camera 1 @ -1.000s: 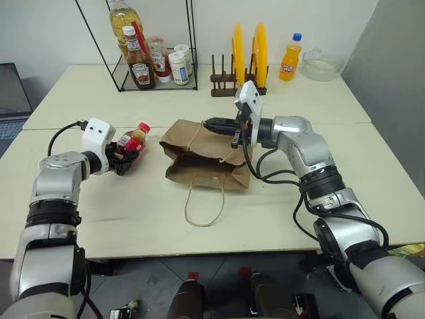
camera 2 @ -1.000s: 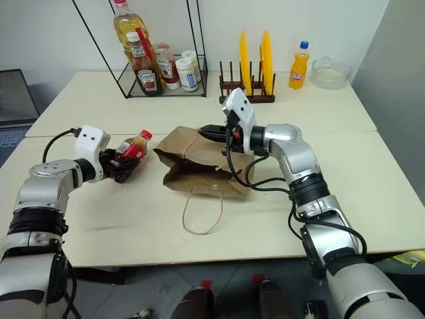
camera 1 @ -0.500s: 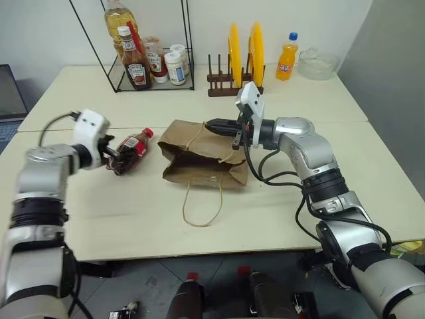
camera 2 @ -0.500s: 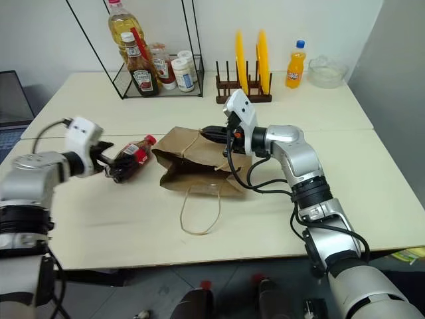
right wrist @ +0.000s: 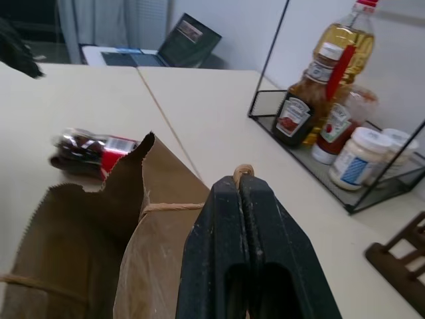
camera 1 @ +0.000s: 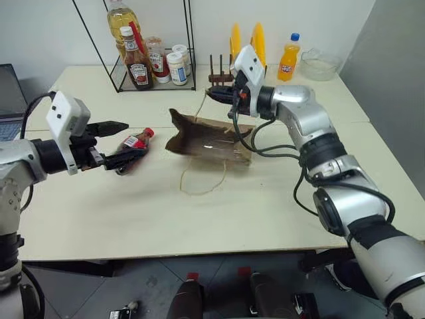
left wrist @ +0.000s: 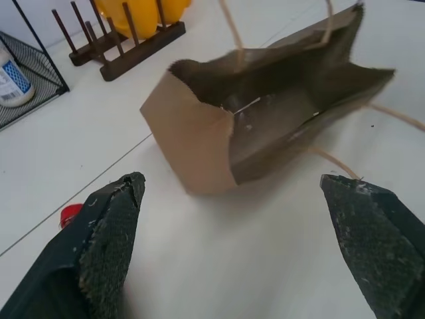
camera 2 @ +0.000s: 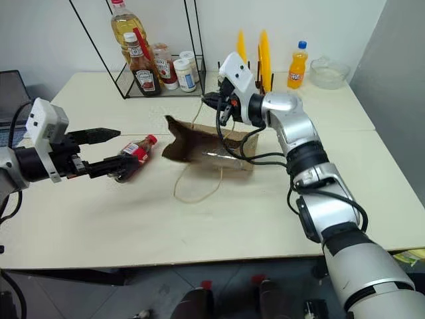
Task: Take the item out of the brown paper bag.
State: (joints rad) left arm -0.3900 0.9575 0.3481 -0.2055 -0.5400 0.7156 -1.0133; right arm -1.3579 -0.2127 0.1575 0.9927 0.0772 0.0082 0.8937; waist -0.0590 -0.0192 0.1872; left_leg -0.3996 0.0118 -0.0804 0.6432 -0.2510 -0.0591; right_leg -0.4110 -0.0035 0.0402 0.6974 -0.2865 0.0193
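Item: the small dark cola bottle with a red cap (camera 1: 133, 143) lies on its side on the pale surface (camera 1: 219, 212), outside and just beside the bag's mouth.
Bag: the crinkled brown paper bag (camera 1: 209, 141) has its open mouth facing up and to the front.
Left fingers (camera 1: 123, 141): spread wide, empty, near the bottle.
Right fingers (camera 1: 222, 94): closed on the bag's twisted paper loop handle (right wrist: 240, 173), lifting that side.
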